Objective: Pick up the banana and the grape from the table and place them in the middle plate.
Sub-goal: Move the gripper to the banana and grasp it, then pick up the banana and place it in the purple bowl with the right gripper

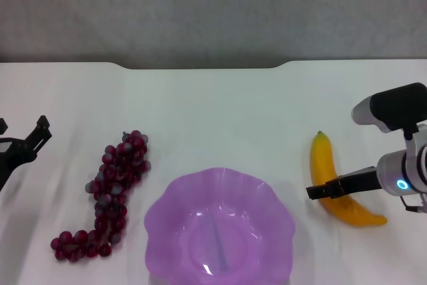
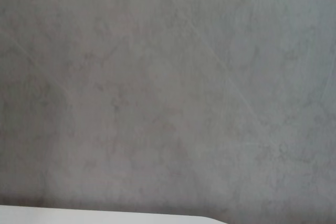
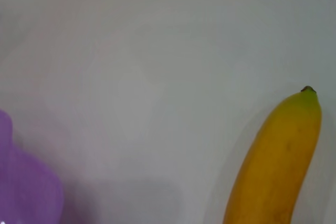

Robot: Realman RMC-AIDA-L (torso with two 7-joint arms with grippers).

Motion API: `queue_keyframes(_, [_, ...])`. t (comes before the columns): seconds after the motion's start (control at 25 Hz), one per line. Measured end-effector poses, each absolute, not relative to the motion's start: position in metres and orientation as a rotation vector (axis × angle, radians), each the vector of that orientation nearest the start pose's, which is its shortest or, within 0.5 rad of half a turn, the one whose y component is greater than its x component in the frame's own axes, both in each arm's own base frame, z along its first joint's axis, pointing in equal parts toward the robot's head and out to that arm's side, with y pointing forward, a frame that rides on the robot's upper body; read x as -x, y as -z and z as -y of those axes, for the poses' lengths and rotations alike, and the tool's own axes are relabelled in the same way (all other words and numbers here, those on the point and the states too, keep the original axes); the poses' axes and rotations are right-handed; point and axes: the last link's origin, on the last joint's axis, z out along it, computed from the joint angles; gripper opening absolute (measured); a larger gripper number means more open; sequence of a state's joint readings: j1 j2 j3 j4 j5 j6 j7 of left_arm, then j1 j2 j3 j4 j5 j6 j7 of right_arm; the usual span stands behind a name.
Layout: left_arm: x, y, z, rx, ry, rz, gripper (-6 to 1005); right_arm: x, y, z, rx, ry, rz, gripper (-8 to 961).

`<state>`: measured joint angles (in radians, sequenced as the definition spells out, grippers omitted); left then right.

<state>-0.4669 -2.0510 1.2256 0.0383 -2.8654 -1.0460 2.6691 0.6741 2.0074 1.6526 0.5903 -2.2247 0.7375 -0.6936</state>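
Robot test bench, bare white table (image 1: 213, 105) with notched far edge, plain grey wall (image 1: 213, 11) behind

The white table (image 1: 220, 111) carries the grape (image 1: 110, 191), middle plate (image 1: 167, 211) and banana (image 1: 322, 165).

The middle plate (image 1: 220, 231) runs off the head view's lower edge, so its near rim is unseen. The right claw (image 1: 320, 191) crosses the banana (image 1: 327, 165), hiding part of it; it is open and does not grip it. The left claw (image 1: 27, 141) is cut by the frame's side
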Motion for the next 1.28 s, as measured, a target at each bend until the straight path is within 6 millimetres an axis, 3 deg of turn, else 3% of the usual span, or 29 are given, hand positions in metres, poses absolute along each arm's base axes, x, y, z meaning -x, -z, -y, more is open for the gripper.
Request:
queue_keyframes(0.48, [0.367, -0.005, -0.336, 1.591, 0.673, 0.790, 894, -0.284, 0.060, -0.398, 2.284, 0.163, -1.134, 819])
queue_keyframes(0.92, [0.370, -0.007, -0.334, 1.582, 0.666, 0.794, 893, -0.291, 0.061, -0.397, 2.259, 0.175, -1.103, 633])
queue_keyframes(1.04, [0.370, -0.007, -0.333, 1.582, 0.664, 0.795, 893, -0.292, 0.060, -0.397, 2.255, 0.169, -1.101, 511])
queue_keyframes(1.08, [0.371, -0.007, -0.333, 1.582, 0.662, 0.797, 893, -0.291, 0.060, -0.397, 2.255, 0.165, -1.099, 511])
queue_keyframes(1.2, [0.374, -0.007, -0.330, 1.578, 0.653, 0.804, 893, -0.284, 0.057, -0.395, 2.271, 0.124, -1.076, 511])
queue_keyframes(1.28, [0.374, -0.007, -0.330, 1.577, 0.651, 0.806, 893, -0.267, 0.051, -0.392, 2.310, 0.060, -1.028, 511])
